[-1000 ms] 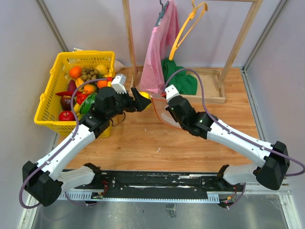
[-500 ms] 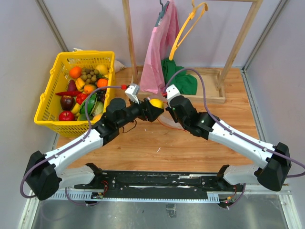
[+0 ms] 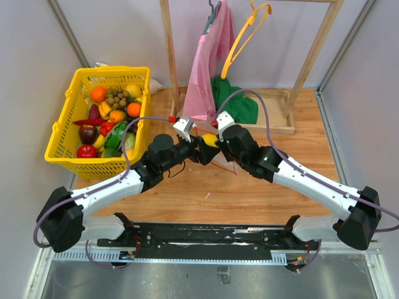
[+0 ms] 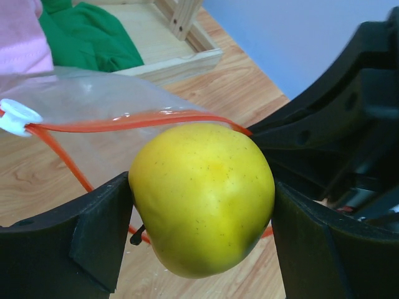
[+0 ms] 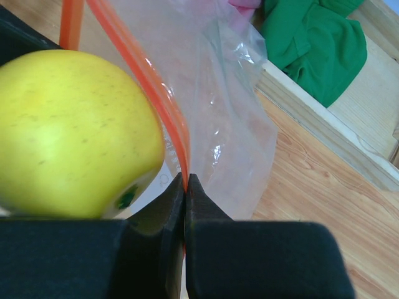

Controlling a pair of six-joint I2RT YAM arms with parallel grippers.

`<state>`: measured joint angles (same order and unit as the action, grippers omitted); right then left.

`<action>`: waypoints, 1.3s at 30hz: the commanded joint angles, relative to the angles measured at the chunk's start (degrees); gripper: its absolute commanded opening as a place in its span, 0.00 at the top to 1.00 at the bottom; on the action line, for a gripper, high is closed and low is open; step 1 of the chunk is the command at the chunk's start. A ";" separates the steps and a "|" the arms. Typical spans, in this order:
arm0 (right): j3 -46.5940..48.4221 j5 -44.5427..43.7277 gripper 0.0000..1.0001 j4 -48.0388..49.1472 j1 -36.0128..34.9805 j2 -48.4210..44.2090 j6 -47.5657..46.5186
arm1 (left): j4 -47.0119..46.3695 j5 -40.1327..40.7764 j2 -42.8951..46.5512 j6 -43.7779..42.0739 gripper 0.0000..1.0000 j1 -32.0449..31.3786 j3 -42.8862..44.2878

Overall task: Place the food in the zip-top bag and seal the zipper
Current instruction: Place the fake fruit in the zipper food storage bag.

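Yellow fruit (image 4: pixel 202 196) in left end effector (image 4: pixel 206 246), at zipper (image 4: pixel 143 118)

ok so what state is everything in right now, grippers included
zip-top bag: open, held by its mouth edge
zipper: unsealed, gaping
right gripper: shut on zipper
yellow fruit: gripped, at the bag's mouth, not released
left gripper: shut on yellow fruit
basket: full
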<state>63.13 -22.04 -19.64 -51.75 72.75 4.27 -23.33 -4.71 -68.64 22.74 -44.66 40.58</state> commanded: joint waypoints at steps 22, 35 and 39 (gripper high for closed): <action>0.87 6.34 0.99 0.78 0.92 -1.76 2.82 | 3.30 6.27 -5.16 5.42 0.28 -0.53 3.35; 0.63 7.36 0.99 1.03 1.90 -1.82 3.99 | 7.83 6.13 -5.14 7.49 0.08 -0.60 5.39; 0.50 7.43 0.99 1.01 2.17 -1.99 4.07 | 9.84 6.24 -4.62 8.24 0.03 -0.56 6.61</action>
<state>63.13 -14.98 -19.51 -50.52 71.33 7.44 -15.68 0.54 -73.78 30.09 -44.77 44.56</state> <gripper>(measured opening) 0.012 0.950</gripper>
